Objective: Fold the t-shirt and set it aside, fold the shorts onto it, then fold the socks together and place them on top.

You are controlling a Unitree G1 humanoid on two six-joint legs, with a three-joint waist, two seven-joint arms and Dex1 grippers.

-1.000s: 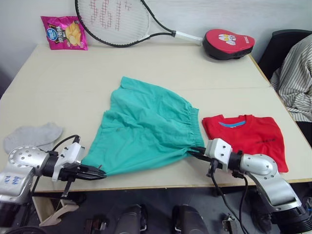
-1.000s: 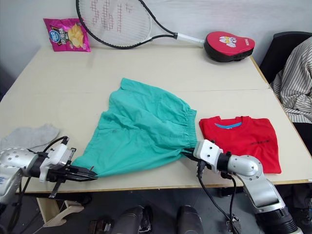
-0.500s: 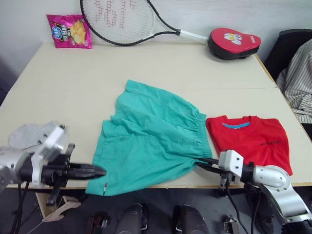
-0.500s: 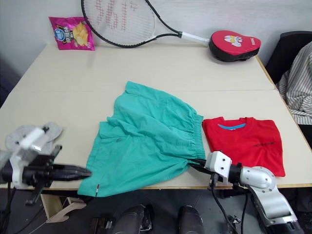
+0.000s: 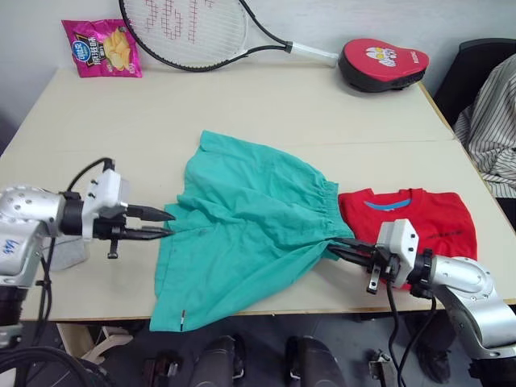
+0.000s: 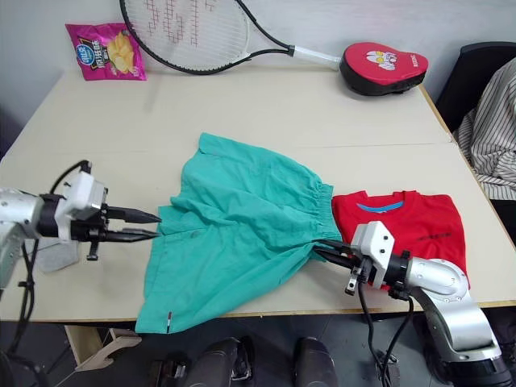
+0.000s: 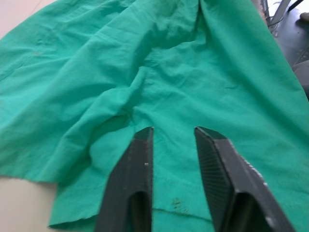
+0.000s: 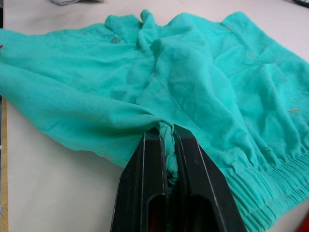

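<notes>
Tabletop (image 5: 266, 105): unreadable pink snack bag (image 5: 101, 48)

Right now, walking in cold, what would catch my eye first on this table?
The teal-green shorts sprawl across the table's middle, one hem hanging over the front edge. The right gripper pinches their waistband corner, while the left gripper, open, points at their other side. Beside them on the robot's right lies the folded red t-shirt.
</notes>
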